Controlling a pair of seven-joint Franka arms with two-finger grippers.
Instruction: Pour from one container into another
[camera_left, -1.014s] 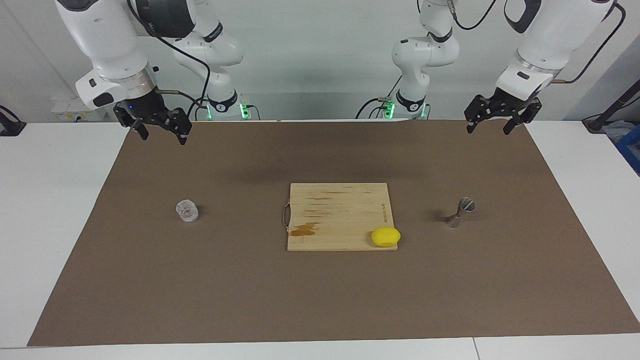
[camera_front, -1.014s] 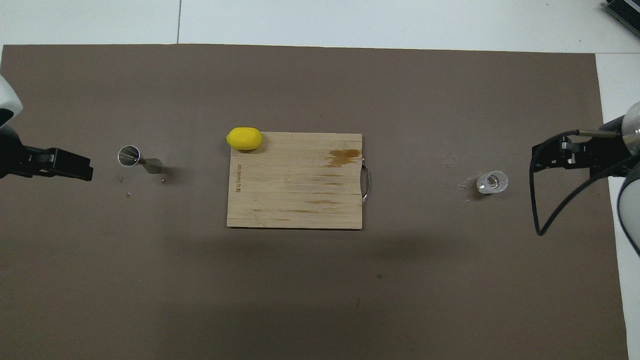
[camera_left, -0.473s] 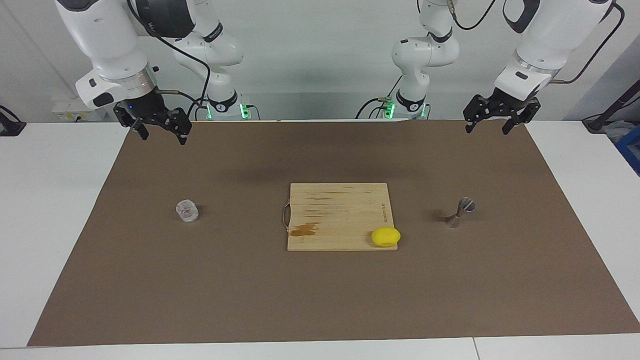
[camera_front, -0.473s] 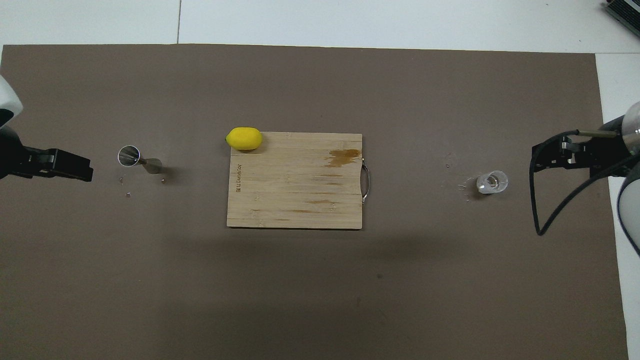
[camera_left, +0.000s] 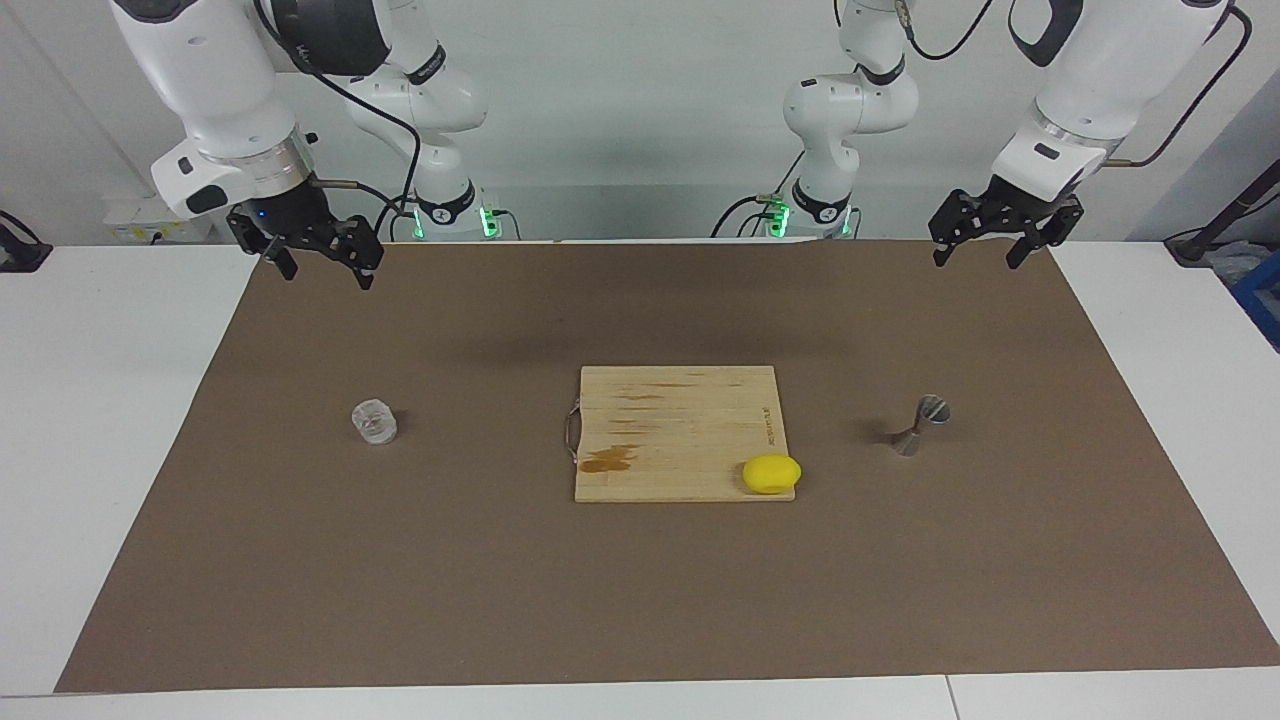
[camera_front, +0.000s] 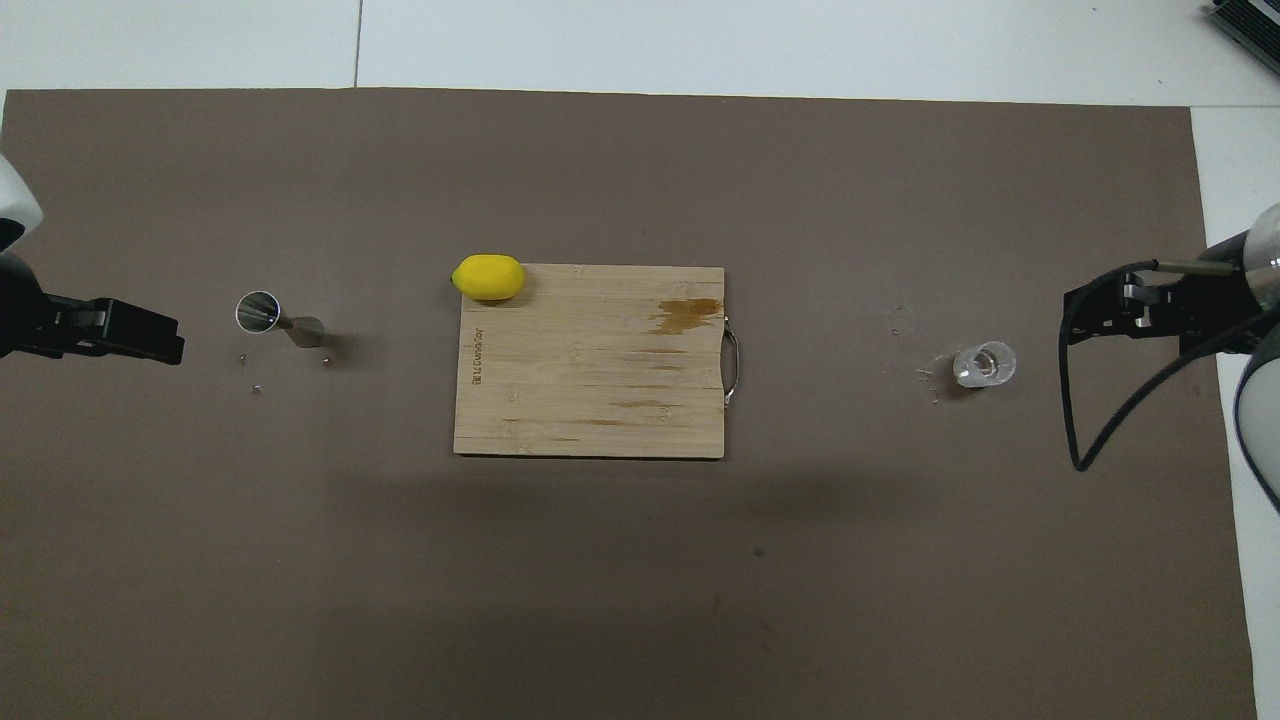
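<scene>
Facing the robots, we see almost nothing changed: left gripper (camera_left: 978, 243) and right gripper (camera_left: 320, 258), both wide, empty, stay raised; pouring hasn't begun. Overhead, glass tumbler (camera_front: 984, 364) and jigger (camera_front: 280, 319) stand apart, cutting board (camera_front: 590, 360) between.

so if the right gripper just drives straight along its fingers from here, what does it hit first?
Probably the glass tumbler. The right gripper, open, points down, and the glass tumbler stands below it, about on that line. Depth is hard to judge.
</scene>
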